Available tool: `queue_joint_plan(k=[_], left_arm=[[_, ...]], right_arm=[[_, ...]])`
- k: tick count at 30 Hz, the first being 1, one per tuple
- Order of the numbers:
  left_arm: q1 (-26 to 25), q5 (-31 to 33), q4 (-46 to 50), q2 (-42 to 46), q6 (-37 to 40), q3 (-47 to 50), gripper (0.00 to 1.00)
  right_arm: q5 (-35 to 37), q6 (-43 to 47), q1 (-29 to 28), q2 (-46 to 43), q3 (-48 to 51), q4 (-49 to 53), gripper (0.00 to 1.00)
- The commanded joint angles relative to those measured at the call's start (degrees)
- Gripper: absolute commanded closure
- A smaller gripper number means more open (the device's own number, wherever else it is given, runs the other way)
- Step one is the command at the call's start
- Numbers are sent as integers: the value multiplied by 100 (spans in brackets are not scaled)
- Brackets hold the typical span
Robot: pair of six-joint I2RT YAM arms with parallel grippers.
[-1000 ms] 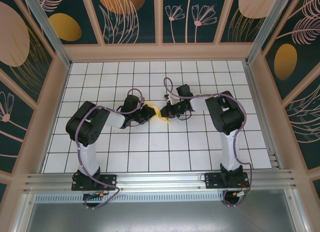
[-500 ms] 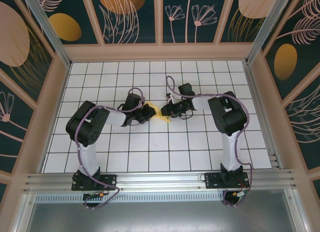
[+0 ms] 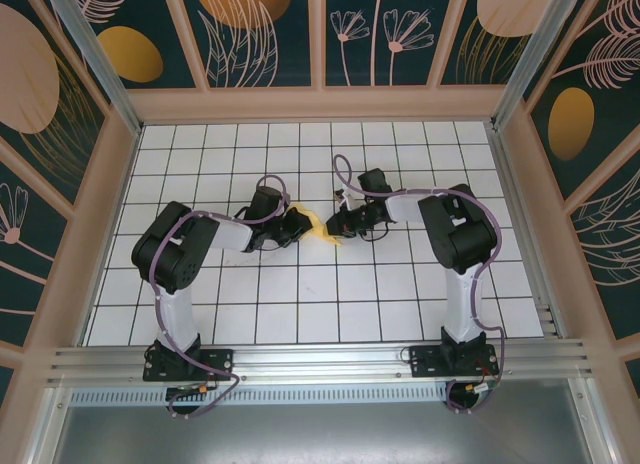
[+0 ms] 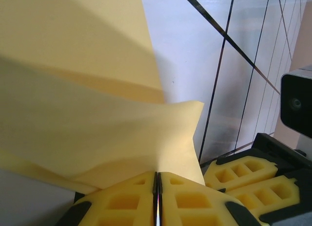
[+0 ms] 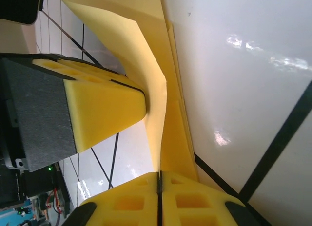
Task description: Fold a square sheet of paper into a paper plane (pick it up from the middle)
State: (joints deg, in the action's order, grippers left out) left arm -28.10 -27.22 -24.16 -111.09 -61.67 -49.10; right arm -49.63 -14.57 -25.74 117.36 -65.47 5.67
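Both arms' closed jaws pinch the yellow paper (image 4: 97, 128)

Left claw (image 4: 157, 187) pinches the folded yellow paper (image 4: 87, 119) above the tiled table (image 4: 195, 65)

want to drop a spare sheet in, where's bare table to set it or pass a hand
Free: the near tiles between the left arm's base and the right arm's base, and the far rows along the back wall. Crowded at mid-table, where the left gripper and right gripper both pinch the yellow paper.
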Motion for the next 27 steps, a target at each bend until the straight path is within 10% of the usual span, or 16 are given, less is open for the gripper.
queue_joint_plan(k=[1,13,27], left_arm=[[32,304,268,-89,238,-38,85],[2,-384,-1038,323,173,282,74],[-108,-22,18,-197,305,-158,80]], right_arm=[[109,102,16,125,105,160,96],[251,-37,16,288,158,172,98],[437,-82,23,331,42,347,98]])
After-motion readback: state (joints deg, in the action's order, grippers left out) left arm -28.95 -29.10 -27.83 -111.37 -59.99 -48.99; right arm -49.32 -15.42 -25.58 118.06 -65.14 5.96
